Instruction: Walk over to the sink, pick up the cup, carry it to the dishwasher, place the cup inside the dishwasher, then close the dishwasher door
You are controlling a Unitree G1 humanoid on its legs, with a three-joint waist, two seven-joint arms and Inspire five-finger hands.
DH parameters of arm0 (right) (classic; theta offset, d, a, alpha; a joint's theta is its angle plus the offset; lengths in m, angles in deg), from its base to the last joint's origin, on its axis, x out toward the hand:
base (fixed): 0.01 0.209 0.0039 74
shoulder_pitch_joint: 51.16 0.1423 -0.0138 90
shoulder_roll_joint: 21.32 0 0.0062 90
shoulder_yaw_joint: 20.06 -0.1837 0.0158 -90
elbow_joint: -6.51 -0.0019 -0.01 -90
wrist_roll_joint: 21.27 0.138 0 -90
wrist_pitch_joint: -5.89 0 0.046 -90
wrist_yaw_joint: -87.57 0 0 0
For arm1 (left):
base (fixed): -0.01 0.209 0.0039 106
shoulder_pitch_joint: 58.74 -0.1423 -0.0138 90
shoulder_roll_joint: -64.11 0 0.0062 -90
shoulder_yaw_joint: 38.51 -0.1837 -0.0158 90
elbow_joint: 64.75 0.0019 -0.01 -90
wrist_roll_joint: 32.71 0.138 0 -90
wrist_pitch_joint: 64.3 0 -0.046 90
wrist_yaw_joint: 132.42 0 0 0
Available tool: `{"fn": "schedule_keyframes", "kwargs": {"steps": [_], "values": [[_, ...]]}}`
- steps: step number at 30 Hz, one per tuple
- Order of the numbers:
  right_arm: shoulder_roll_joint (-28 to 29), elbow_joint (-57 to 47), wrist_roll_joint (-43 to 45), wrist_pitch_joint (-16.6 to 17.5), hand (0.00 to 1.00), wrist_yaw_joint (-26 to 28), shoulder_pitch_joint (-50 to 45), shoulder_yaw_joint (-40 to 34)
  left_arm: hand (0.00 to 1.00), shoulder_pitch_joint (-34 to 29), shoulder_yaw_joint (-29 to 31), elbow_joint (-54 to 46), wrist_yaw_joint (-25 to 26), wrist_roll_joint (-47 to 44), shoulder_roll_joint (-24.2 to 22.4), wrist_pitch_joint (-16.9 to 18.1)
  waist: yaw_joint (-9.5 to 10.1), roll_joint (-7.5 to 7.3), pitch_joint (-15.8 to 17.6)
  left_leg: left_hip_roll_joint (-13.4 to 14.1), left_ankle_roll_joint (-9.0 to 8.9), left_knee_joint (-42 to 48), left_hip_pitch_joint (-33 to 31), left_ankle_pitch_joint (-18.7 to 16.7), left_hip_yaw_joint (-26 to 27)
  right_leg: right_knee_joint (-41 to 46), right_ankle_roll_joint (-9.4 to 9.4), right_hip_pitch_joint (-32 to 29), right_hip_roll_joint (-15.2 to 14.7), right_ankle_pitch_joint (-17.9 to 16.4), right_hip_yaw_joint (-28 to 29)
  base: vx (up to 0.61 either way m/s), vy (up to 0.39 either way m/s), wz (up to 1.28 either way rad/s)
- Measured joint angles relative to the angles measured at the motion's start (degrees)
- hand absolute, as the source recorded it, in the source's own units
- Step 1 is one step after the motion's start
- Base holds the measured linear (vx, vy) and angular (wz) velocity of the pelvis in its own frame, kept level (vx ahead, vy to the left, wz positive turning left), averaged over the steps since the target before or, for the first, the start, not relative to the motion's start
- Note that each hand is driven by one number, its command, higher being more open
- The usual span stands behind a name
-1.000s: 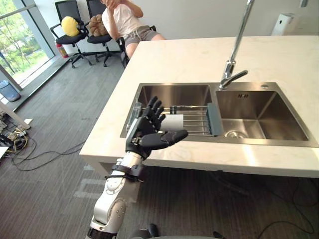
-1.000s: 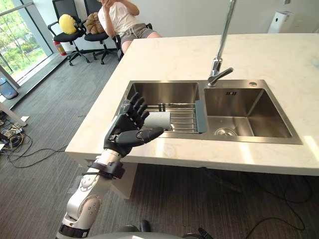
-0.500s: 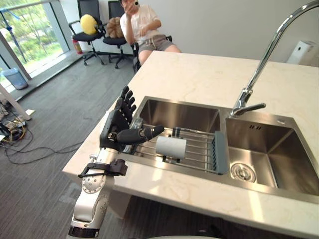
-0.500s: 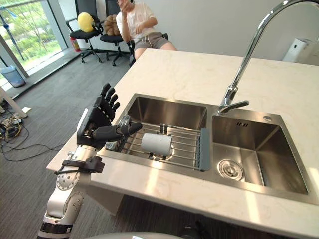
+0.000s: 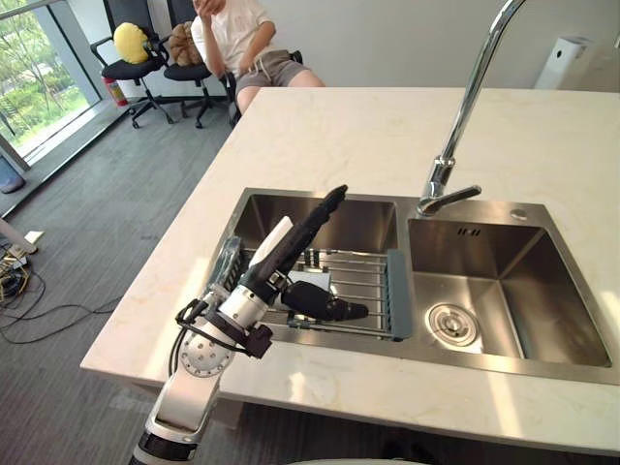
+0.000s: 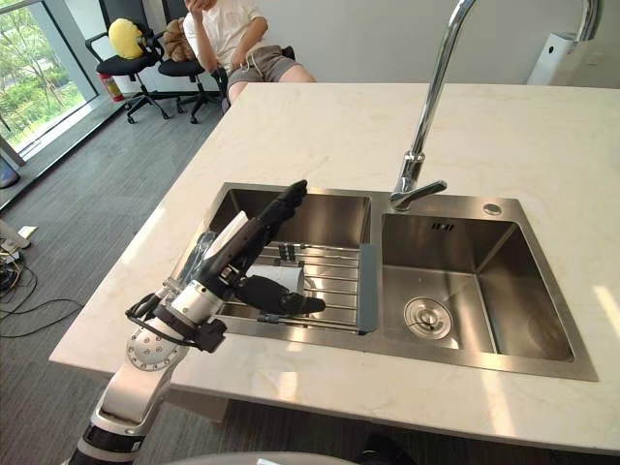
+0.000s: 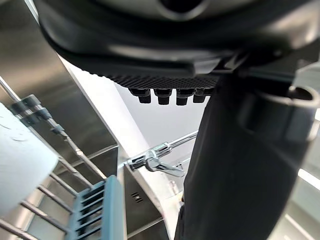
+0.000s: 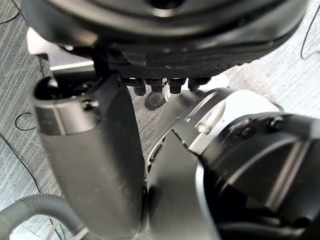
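The cup (image 6: 282, 278), a pale cylinder, lies on its side on the wire rack (image 5: 360, 279) across the left basin of the steel sink (image 5: 504, 291). My left hand (image 5: 281, 254) is open and reaches over the rack. Its straight fingers stretch across the cup's far side and its thumb points out along the near side, so the cup lies between them and is mostly covered. In the left wrist view the cup (image 7: 17, 165) sits close beside the palm. My right hand (image 8: 90, 165) hangs by my side above the grey floor, fingers relaxed.
A tall faucet (image 5: 463, 116) rises between the two basins. The rack ends in a blue-grey bar (image 5: 399, 293). The pale counter (image 5: 339, 126) surrounds the sink. A person (image 5: 237, 39) sits past the far corner beside black office chairs (image 5: 131, 58).
My left hand has moved from the sink's left rim in over the rack and turned, with fingers over the cup and thumb in front of it. The camera has also shifted.
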Motion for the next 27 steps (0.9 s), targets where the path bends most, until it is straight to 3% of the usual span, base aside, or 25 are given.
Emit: {"fn": "schedule_keyframes", "kwargs": {"steps": [6, 12, 19, 27], "values": [[-0.13, 0.00, -0.02, 0.59, 1.00, 0.44, -0.32, -0.13, 1.00, 0.27, 0.01, 0.79, 3.79, 7.39, 3.43, 2.00, 0.25, -0.37, 0.23, -1.46, 0.55, -0.21, -1.06, -0.83, -0.87, -0.03, 0.55, 0.01, -1.80, 0.82, -1.81, -0.07, 0.043, 0.13], [-0.16, -0.05, -0.02, 1.24, 1.00, 0.92, -0.12, -0.13, 1.00, 0.45, 0.02, 1.66, 9.12, 10.60, 3.18, 3.83, -0.23, -0.17, 0.07, -1.81, 0.15, -0.22, -1.92, -0.48, -0.77, 0.01, 0.83, -0.83, -2.07, 1.76, -1.65, 0.02, 0.006, -0.01], [-0.18, -0.07, -0.01, 1.42, 1.00, 1.01, 0.16, -0.01, 1.00, 0.42, 0.15, 9.18, 16.28, 17.00, 2.93, 4.06, -1.09, -0.12, 0.13, -1.93, 0.16, -0.84, -1.18, -0.51, -0.78, -0.08, 0.89, -0.48, -2.08, 1.88, -1.71, 0.00, 0.002, 0.00], [-0.38, -0.48, -0.01, 1.54, 1.00, 1.22, 0.07, 0.08, 1.00, -0.43, 0.09, 11.21, 18.05, 22.89, 2.92, 4.34, -1.47, 0.31, 0.59, -1.86, 0.28, -0.90, -0.80, -0.95, -0.71, -0.12, 0.88, -0.23, -2.02, 1.82, -1.58, 0.00, 0.000, 0.00]]}}
